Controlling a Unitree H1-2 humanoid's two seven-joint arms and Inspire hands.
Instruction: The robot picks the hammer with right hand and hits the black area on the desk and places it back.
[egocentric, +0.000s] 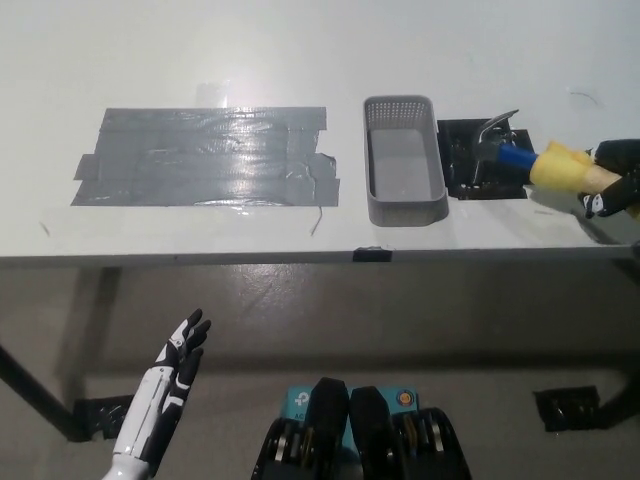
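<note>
My black right hand (612, 183) at the right edge of the head view is shut on the hammer (527, 163), gripping its yellow and blue handle. The steel hammer head (490, 147) is down on the black area (482, 160), a square patch on the white desk (300, 60) just right of the basket. My white left hand (165, 390) hangs open below the desk edge at the lower left, holding nothing.
A grey mesh basket (405, 205) stands empty between the black patch and a large grey tape patch (205, 155) on the left half of the desk. The desk's front edge runs across the middle of the picture, floor below it.
</note>
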